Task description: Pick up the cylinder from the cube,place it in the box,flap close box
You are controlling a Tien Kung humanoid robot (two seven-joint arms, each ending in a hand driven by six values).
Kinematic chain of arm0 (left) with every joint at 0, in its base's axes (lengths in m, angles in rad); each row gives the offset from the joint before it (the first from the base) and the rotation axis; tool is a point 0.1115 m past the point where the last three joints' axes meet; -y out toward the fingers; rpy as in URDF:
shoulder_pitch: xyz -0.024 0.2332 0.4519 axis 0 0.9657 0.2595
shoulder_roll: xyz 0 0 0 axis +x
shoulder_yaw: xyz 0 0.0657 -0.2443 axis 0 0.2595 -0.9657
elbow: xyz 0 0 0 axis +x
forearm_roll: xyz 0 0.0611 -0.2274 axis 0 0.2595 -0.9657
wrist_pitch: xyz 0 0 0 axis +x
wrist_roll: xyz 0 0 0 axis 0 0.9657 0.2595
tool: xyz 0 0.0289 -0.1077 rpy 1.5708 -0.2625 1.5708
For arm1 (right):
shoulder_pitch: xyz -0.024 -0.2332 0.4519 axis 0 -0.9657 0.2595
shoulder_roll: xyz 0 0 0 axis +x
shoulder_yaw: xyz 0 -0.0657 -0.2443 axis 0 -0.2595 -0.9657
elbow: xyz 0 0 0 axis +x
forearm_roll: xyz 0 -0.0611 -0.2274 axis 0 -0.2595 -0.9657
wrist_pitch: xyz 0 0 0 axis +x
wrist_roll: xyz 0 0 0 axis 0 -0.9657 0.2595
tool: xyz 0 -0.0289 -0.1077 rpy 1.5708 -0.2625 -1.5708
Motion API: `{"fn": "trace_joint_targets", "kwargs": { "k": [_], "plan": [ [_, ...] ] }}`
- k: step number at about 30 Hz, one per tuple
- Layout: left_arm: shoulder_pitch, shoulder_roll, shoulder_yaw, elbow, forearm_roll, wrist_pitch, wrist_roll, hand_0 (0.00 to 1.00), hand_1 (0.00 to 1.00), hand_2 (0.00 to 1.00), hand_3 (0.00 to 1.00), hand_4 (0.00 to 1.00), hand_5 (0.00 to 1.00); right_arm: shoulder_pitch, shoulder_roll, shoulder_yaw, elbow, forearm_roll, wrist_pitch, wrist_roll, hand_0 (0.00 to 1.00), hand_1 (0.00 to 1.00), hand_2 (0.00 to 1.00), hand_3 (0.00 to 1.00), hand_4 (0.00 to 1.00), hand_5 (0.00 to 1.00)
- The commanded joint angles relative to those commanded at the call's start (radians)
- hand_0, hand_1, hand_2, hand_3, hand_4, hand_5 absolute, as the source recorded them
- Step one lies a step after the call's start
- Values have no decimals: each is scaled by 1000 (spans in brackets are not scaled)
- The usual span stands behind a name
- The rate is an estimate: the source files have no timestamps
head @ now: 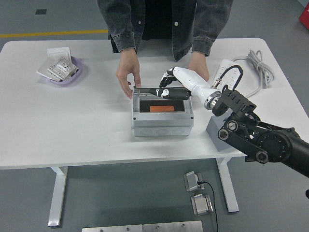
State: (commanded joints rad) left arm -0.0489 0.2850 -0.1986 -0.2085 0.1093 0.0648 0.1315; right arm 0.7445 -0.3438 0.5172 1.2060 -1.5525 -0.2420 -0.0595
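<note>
One robot hand (166, 88), the right one, is at work; no left one shows. It reaches in from about 4 o'clock and lies across the top of the grey box (162, 117), with its fingers (170, 94) stretched out long and flat and holding nothing. They press on the clear lid (161, 92), which looks tipped part of the way down over the opening. The lid's long side runs from 9 o'clock to 3 o'clock, and the fingers lie along that same line. The orange cylinder (157, 108) is already inside the box, just below the fingers toward 6 o'clock, lying on its side. The grey cube (215, 134) sits at 3 o'clock from the box, partly hidden by the arm. A person's hand (128, 75) rests at the box's far left corner, at about 10 o'clock. To shut the lid, I think the push must go down and toward 6 o'clock.
</note>
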Motion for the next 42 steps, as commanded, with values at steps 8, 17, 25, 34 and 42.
{"fn": "trace_joint_targets", "kwargs": {
  "k": [8, 17, 25, 34, 42],
  "plan": [
    [4, -1, -5, 1, 3, -1, 1, 628, 648, 608, 626, 651, 183, -35, -11, 13, 26, -19, 2, -9, 664, 590, 544, 497, 977, 806],
    [6, -2, -7, 1, 3, -1, 1, 627, 648, 608, 625, 650, 184, -52, -25, 37, 44, -20, 3, -14, 642, 580, 539, 493, 971, 799],
    [9, -2, -4, 2, 1, 0, 1, 627, 647, 607, 624, 650, 184, -85, -56, 17, 97, 0, 1, -22, 633, 577, 529, 493, 968, 797],
    [7, -1, -6, 2, 6, 0, 0, 627, 647, 607, 624, 649, 184, -87, -66, 20, 120, 2, -19, -16, 622, 567, 527, 492, 959, 788],
    [11, -2, 0, 5, -4, -1, 1, 626, 647, 605, 617, 644, 179, -161, -93, 144, 126, -54, 11, -26, 664, 597, 513, 445, 959, 775]
  ]
}}
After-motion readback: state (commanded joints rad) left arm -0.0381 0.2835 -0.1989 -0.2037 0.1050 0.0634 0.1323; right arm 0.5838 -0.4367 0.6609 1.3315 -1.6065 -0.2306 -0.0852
